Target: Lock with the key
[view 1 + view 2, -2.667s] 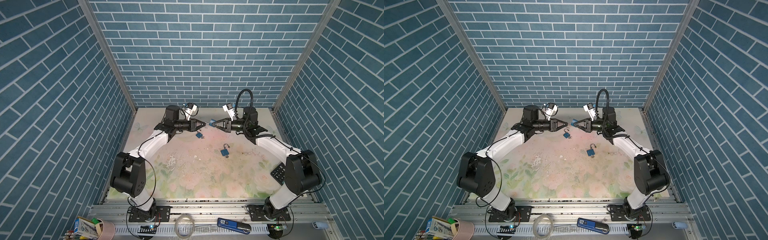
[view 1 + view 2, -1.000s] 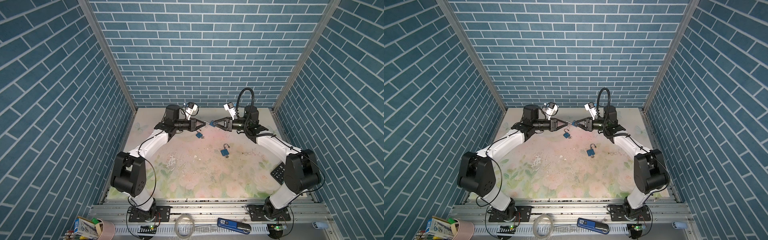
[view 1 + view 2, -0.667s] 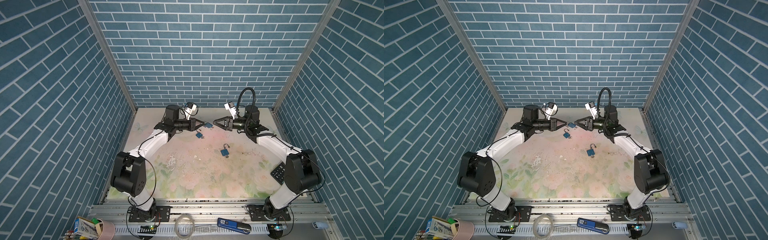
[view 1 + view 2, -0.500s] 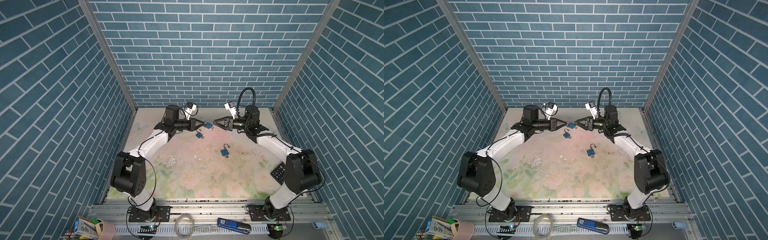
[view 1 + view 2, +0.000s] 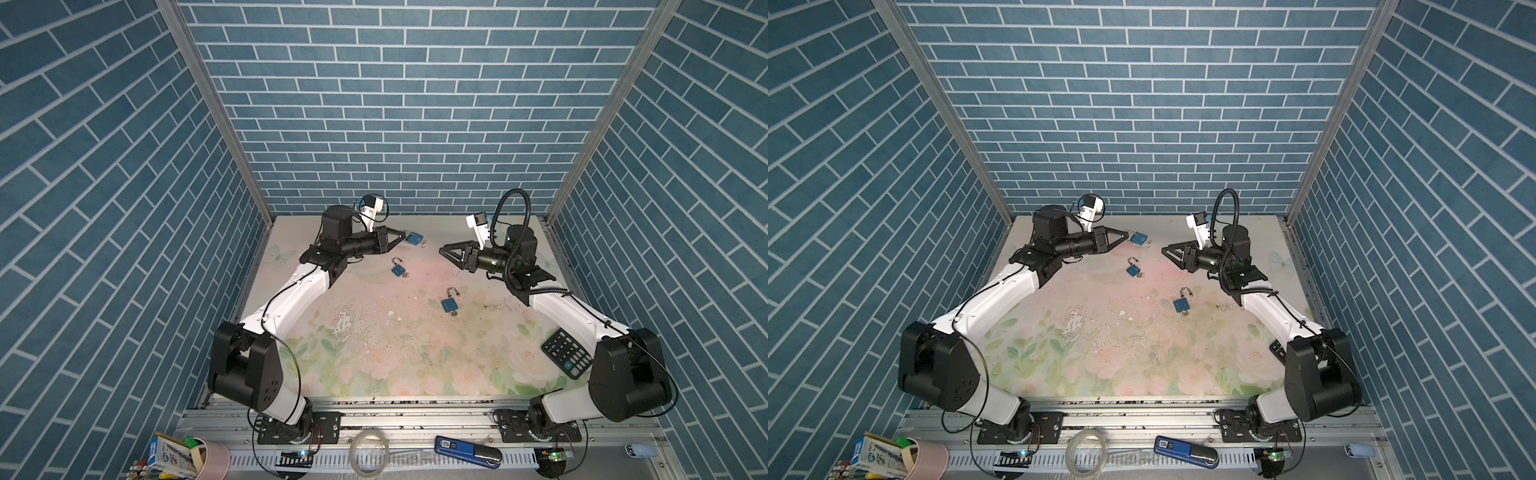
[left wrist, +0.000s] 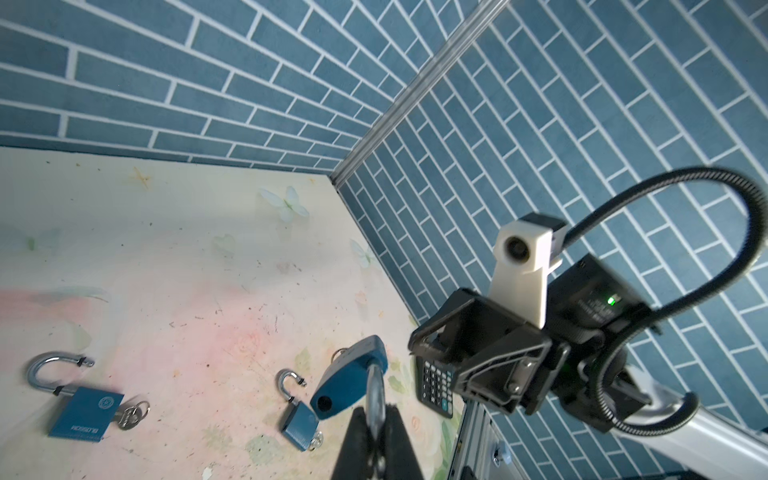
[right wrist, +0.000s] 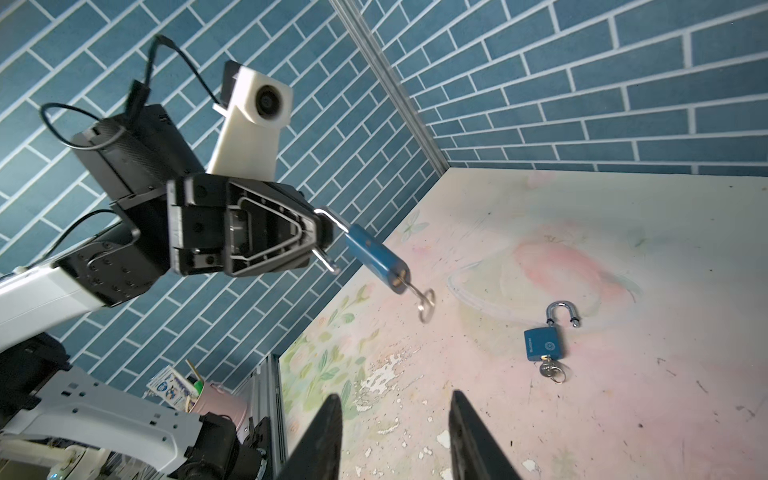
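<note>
Above the far middle part of the table: blue padlock is carried clear of the floral table; it shows in both top views.
Shackle: silver shackle is open. One leg is seated in the body and the free leg stands clear of it. The left wrist view shows the empty hole in the body.
Key: key is seated in the end of the body opposite the shackle, with its ring hanging from it.
Left gripper: left gripper is fully closed on the shackle, and the padlock body projects beyond the fingertips.
Left arm pose: reaches forward from its base, wrist roughly level, pointing toward the table's middle.
Right gripper: right gripper is partly open, fingers apart with nothing between them.
Right arm pose: reaches forward, wrist roughly level, fingertips facing the blue padlock and well apart from it.
Change from earlier frames: the right gripper stood at the key end of the blue padlock; it has drawn back and widened. The left gripper has risen a little.
Surroundings: second padlock and third padlock lie on the table, shackles open and keys inserted. A black calculator lies near the right arm's base.
</note>
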Tool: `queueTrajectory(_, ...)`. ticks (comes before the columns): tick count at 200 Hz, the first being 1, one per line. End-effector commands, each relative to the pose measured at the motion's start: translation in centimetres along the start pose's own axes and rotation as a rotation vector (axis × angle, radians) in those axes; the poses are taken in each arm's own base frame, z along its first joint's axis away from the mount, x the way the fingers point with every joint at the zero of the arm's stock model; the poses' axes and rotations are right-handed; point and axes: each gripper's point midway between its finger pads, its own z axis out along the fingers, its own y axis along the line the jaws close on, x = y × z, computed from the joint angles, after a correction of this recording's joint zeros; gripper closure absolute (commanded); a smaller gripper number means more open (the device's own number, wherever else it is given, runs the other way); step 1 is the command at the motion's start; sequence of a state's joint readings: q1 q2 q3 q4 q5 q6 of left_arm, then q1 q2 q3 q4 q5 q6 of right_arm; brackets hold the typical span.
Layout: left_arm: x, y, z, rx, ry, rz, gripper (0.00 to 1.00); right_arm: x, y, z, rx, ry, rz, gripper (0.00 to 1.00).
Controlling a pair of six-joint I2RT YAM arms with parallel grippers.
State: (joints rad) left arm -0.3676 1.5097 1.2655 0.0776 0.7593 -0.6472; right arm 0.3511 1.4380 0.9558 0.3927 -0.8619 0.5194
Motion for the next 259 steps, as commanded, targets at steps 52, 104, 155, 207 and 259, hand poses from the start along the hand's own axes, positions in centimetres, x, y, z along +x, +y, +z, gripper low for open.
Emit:
queueTrajectory(52,-2.6,-2.8,-0.1,0.024,-0.190,-0.182,1.00,-2.2,2.8,1.1,-0.028,-0.365,-0.229,0.49)
queueTrajectory(104,-2.4,-3.6,0.1,0.055,-0.187,-0.220,1.00,-1.9,0.9,1.9,-0.026,-0.496,-0.204,0.48)
queueTrajectory(155,-1.7,-3.4,0.3,0.059,-0.175,-0.243,1.00,-2.4,1.0,3.1,-0.056,-0.494,-0.213,0.50)
queueTrajectory(207,-1.5,-3.5,0.2,0.078,-0.178,-0.266,1.00,-2.7,1.7,4.1,-0.104,-0.478,-0.213,0.51)
queueTrajectory(259,-1.4,-3.9,-0.3,0.088,-0.180,-0.268,1.00,-3.0,2.2,4.8,-0.137,-0.467,-0.223,0.52)
